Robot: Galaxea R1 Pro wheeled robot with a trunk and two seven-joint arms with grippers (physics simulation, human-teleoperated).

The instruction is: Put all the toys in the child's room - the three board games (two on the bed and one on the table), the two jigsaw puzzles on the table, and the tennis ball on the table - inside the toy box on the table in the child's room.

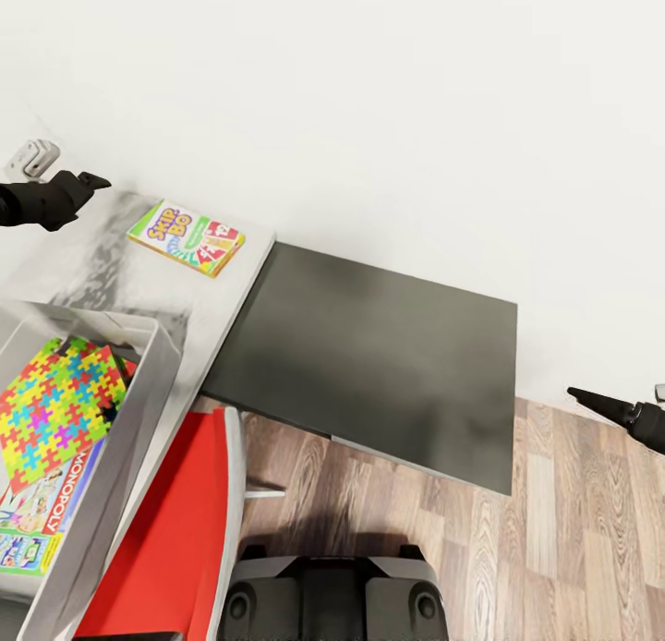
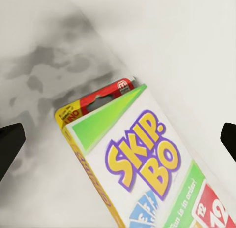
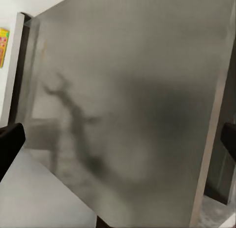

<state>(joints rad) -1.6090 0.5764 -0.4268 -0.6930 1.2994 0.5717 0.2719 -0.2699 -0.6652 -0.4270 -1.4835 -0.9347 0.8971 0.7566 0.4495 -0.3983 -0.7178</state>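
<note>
1. Where the pale grey bench (image 1: pixel 120 272) meets the white wall (image 1: pixel 369 87), far left in the head view: left claw (image 1: pixel 92 181) hovering above the bench top, apart from everything, pointing toward the Skip-Bo board game (image 1: pixel 187 237).
2. Seen through the left wrist camera: left claw fingertips (image 2: pixel 9 145) dark at both edges of the frame, spread wide, nothing between them but the Skip-Bo board game (image 2: pixel 147 169) lying flat below on the bench (image 2: pixel 39 65).
3. Lower left in the head view: light grey toy box (image 1: pixel 139 382) resting on the bench, holding a multicoloured jigsaw puzzle (image 1: pixel 55 405) on top of the Monopoly board game (image 1: pixel 57 502), with a smaller green-edged box (image 1: pixel 23 550) nearest the camera.
4. Just right of the toy box: red chair (image 1: pixel 175 530) tucked against the bench edge.
5. Centre: dark grey bench section (image 1: pixel 369 355), bare, joined to the pale part, above wood floor (image 1: pixel 554 549).
6. Far right: right claw (image 1: pixel 591 401) over the floor, beside the dark section, well apart from the toys.
7. Through the right wrist camera: right claw fingertips (image 3: pixel 10 144) set wide apart, gripping nothing, facing the dark grey bench section (image 3: pixel 132 114).
</note>
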